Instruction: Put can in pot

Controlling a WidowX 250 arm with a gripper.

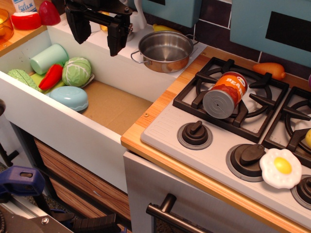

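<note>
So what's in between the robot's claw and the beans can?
In the only view, the steel pot sits between the gripper and the beans can, which lies on its side on the stove grate. The pot looks empty.

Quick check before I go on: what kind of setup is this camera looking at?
Most likely a toy play kitchen: a gas stove with knobs, a sink full of plastic vegetables, and a toy fried egg. The can lies on a burner; the pot stands behind the sink.

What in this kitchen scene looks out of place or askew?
The small orange-labelled tin can lies on its side across the black burner grate of the stove, grey end facing the camera, not upright. A white toy fried egg sits over a stove knob. The shiny steel pot stands upright and empty.
</note>
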